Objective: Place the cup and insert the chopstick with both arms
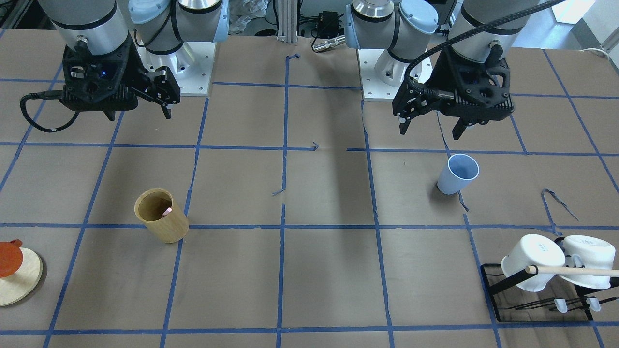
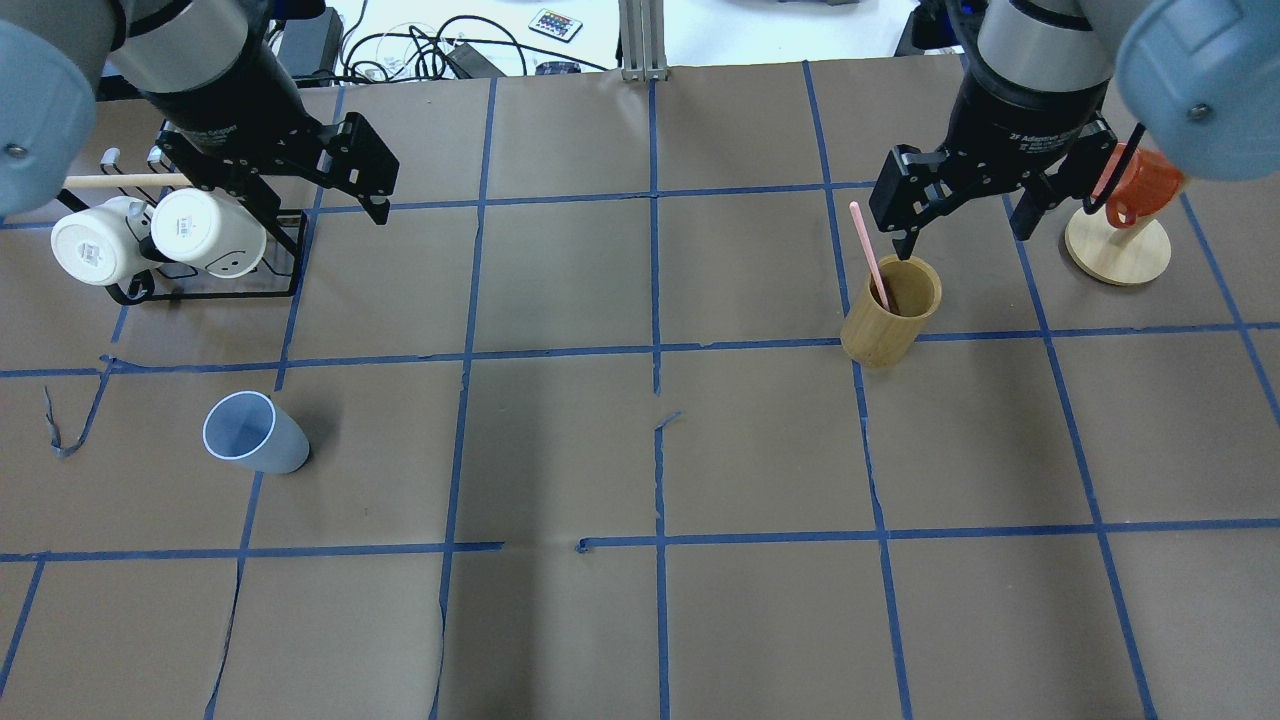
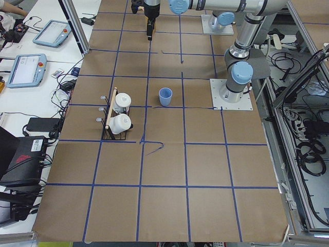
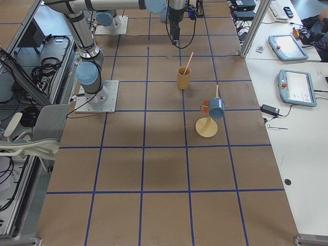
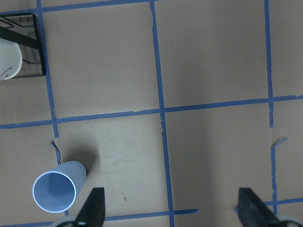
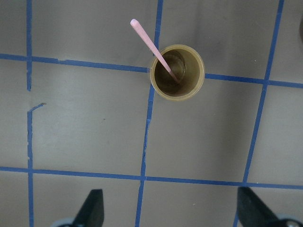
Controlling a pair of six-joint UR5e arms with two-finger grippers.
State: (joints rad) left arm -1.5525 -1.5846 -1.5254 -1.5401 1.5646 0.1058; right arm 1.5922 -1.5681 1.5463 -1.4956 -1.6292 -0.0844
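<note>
The light-blue cup (image 2: 255, 432) stands upright on the brown table on my left side, on the right in the front view (image 1: 457, 174) and low left in the left wrist view (image 5: 56, 190). My left gripper (image 2: 300, 195) hangs open and empty above the table behind the cup (image 1: 429, 131). One pale-pink chopstick (image 2: 870, 255) leans in the tan wooden holder (image 2: 890, 315), its upper end sticking out (image 6: 154, 47). My right gripper (image 2: 965, 215) is open and empty above and just behind the holder (image 6: 177, 71).
A black wire rack with two white mugs (image 2: 150, 235) and a long wooden dowel (image 2: 120, 181) stands at the far left. A round wooden mug stand (image 2: 1120, 250) with an orange mug (image 2: 1140, 185) stands at the far right. Blue tape lines grid the table.
</note>
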